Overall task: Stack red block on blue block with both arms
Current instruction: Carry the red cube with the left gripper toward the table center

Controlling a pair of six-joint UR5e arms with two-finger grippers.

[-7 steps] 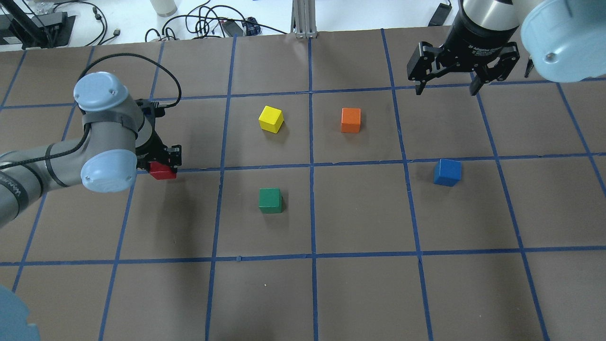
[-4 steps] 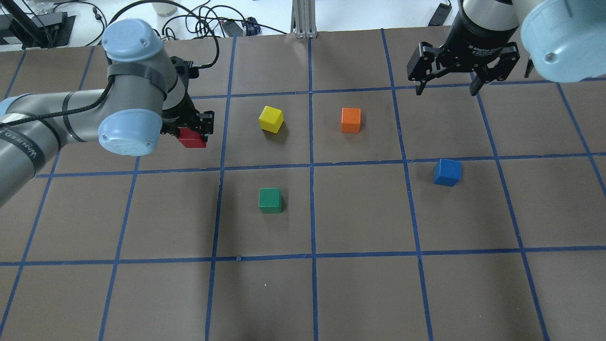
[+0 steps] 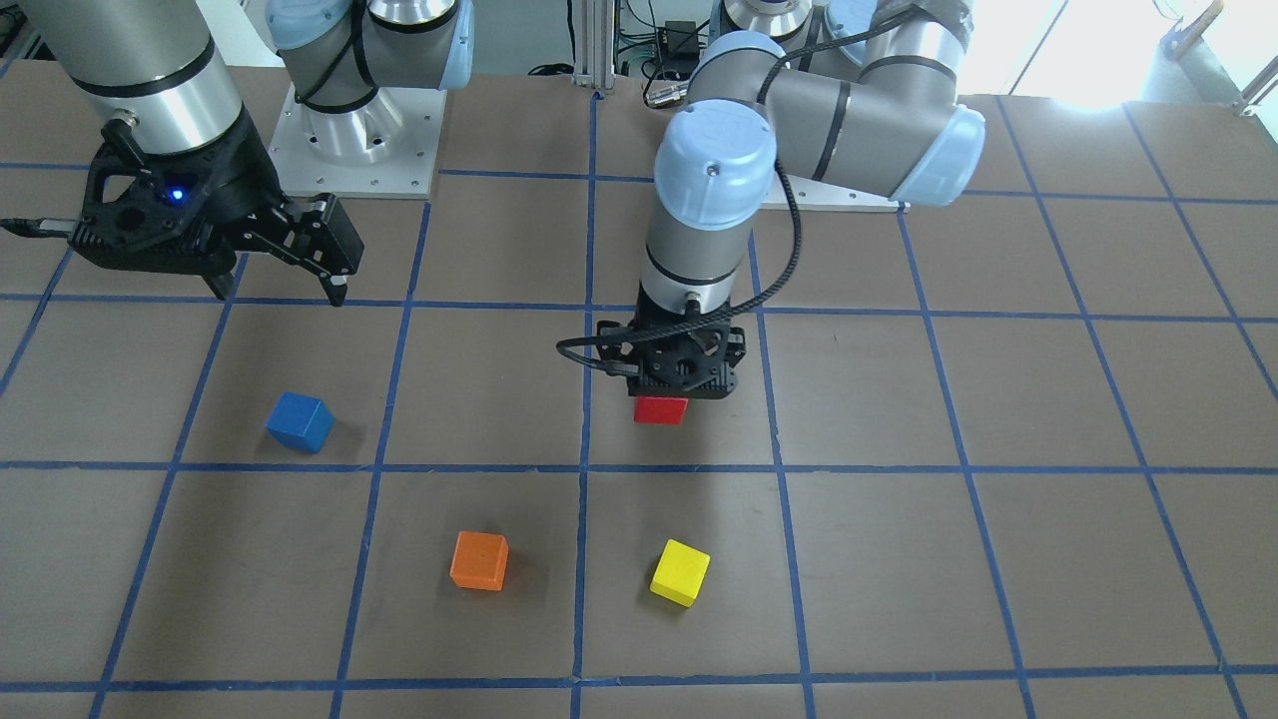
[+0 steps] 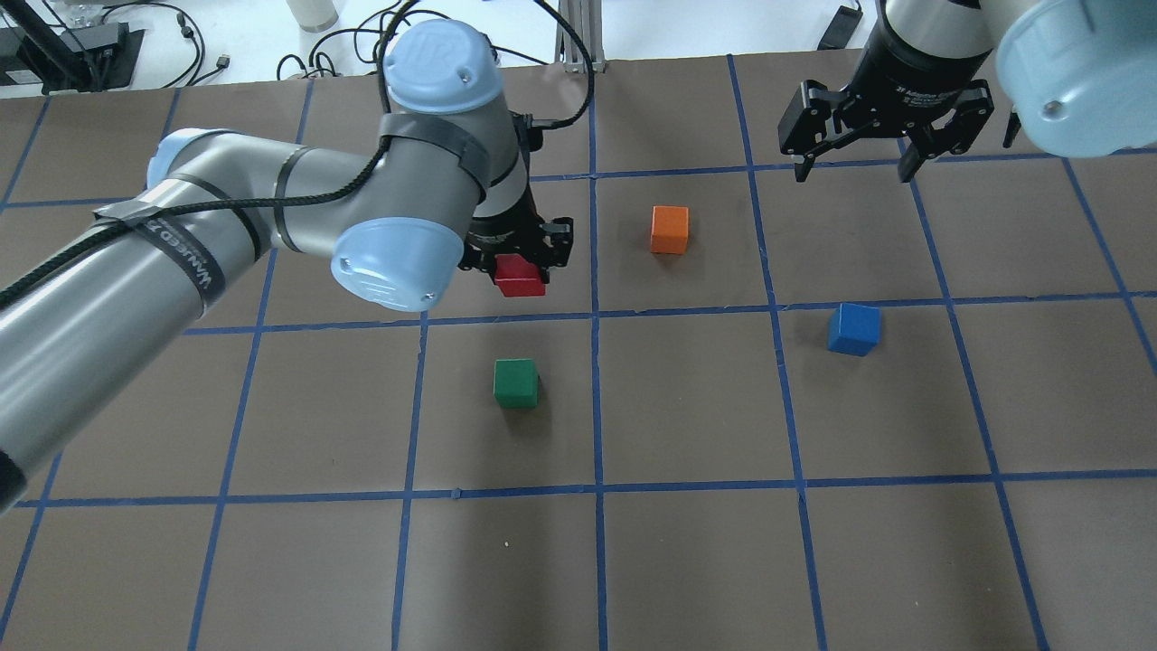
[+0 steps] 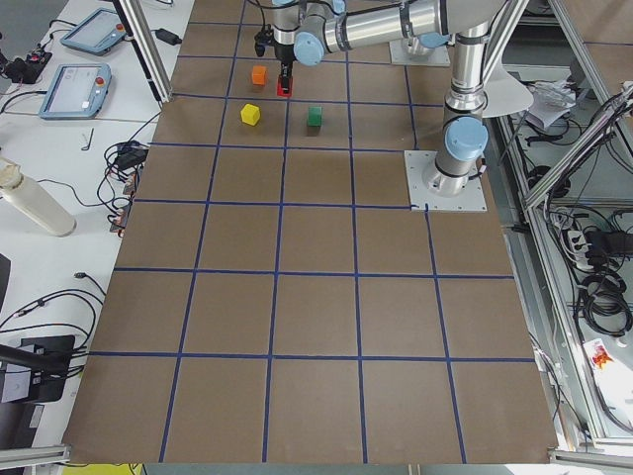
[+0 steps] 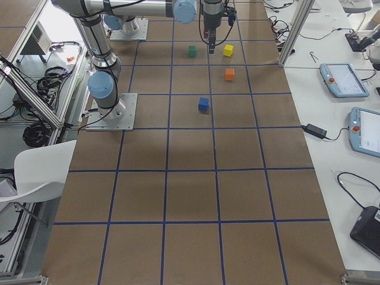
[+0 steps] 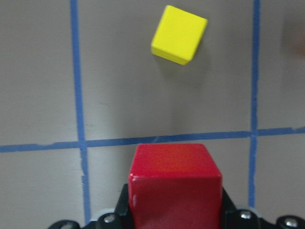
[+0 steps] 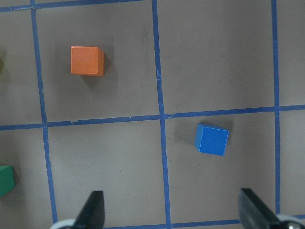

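My left gripper point(image 4: 522, 267) is shut on the red block point(image 4: 520, 276) and holds it above the table near the middle; it also shows in the front view point(image 3: 660, 408) and fills the bottom of the left wrist view point(image 7: 175, 188). The blue block point(image 4: 853, 328) sits on the table at the right, also in the front view point(image 3: 299, 421) and the right wrist view point(image 8: 211, 139). My right gripper point(image 4: 850, 167) is open and empty, high above the far right, behind the blue block.
An orange cube point(image 4: 670, 229) sits right of the left gripper. A green cube point(image 4: 516, 382) sits nearer the robot. A yellow cube point(image 3: 680, 572) lies beyond the red block, hidden by the left arm in the overhead view. Cables lie past the table's far edge.
My left arm has carried the red block up and to the right, from the left side toward the table's middle, now covering the yellow cube from overhead. The right arm has not moved.
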